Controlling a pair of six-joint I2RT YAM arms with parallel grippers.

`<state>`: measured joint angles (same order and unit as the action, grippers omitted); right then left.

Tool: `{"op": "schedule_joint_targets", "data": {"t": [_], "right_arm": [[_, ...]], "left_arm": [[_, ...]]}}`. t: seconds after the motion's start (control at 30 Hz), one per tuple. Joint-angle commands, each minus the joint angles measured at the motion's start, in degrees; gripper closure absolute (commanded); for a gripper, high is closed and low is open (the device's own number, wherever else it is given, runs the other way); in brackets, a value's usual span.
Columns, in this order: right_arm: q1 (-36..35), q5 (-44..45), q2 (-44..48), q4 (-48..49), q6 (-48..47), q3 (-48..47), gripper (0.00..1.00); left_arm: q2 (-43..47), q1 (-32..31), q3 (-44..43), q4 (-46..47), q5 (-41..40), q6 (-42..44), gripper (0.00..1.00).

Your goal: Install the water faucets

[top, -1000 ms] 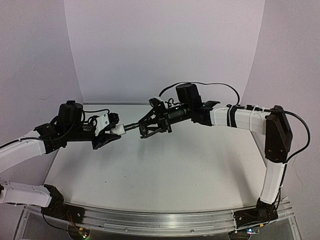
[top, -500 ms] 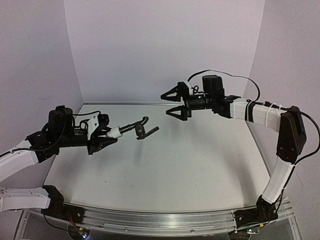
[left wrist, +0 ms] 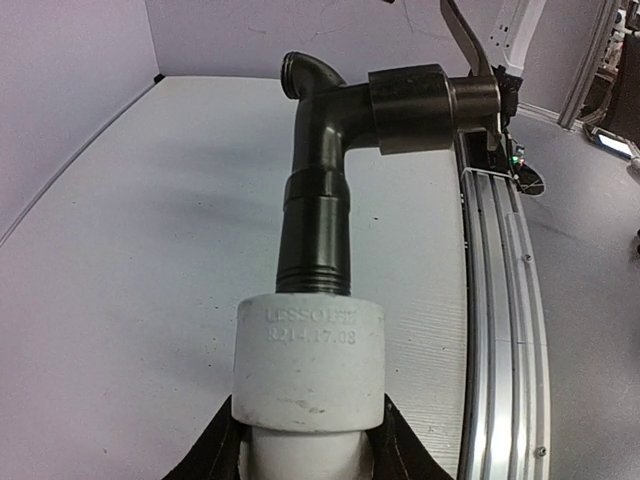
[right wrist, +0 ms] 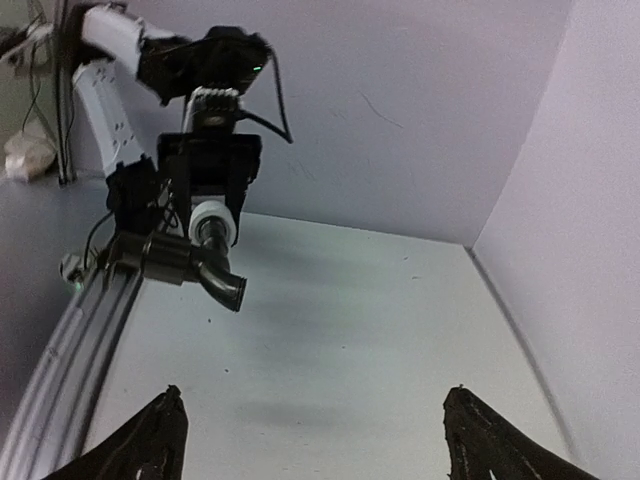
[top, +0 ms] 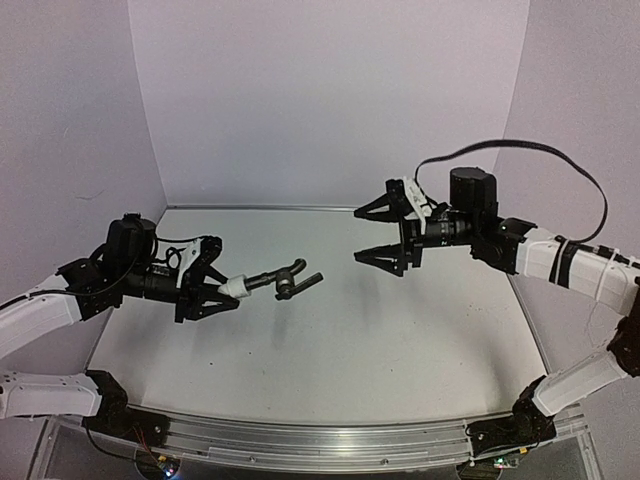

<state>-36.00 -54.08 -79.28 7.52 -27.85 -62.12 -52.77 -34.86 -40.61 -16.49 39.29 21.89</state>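
Lengthwise, the faucet (top: 283,281), its white fitting (top: 235,288) pinched by the left gripper (top: 222,286), pointed toward the right edge and the spread right gripper (top: 361,235).

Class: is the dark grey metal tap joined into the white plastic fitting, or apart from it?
Joined: the dark grey metal tap runs thread-first into the white plastic fitting, with no gap between them.
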Motion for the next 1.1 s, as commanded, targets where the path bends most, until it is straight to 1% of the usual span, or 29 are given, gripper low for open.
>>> {"op": "schedule_joint_targets", "data": {"t": [0.0,0.07,0.2,0.3,0.47,0.6,0.8,0.93,1.0,1.07], "right_arm": [[-2.62,-7.01,-1.15,-0.21,-25.58,-0.72,0.17],[-5.0,-5.8,-2.64,-2.23,-28.84,-2.52,0.17],[-8.15,-5.85,-6.61,-3.03,-30.41,-6.16,0.19],[-10.18,-5.73,-8.81,-4.1,-31.3,-8.56,0.25],[-11.71,-6.65,-11.48,-5.31,-31.29,-11.47,0.31],[-12.79,-5.97,-12.75,-6.11,-31.61,-12.04,0.36],[-13.99,-5.91,-15.28,-6.2,-30.64,-13.31,0.4],[-14.52,-6.44,-17.47,-6.2,-25.21,-15.68,0.49],[-14.47,-7.1,-17.96,-6.13,-21.47,-16.41,0.56],[-14.47,-7.42,-18.49,-5.7,-17.29,-16.78,0.68]], "left_arm": [[-1.24,0.3,-5.73,0.63,5.7,-2.14,1.0],[-1.91,0.32,-5.89,0.59,6.5,-2.1,1.0],[-3.77,0.32,-7.14,0.01,7.54,-1.98,1.0],[-4.84,0.3,-7.43,0.02,8.13,-1.79,1.0],[-5.56,0.32,-7.94,-0.46,8.6,-1.63,1.0],[-5.74,0.31,-8.46,-0.57,8.02,-1.44,1.0],[-6.82,0.32,-9.43,-0.67,8.25,-1.07,1.0],[-7.05,0.32,-9.71,-0.66,8.39,-0.64,1.0],[-6.95,0.32,-9.91,-0.65,6.76,-0.56,1.0],[-6.09,0.32,-9.42,-0.65,5.21,0.48,1.0]]}}
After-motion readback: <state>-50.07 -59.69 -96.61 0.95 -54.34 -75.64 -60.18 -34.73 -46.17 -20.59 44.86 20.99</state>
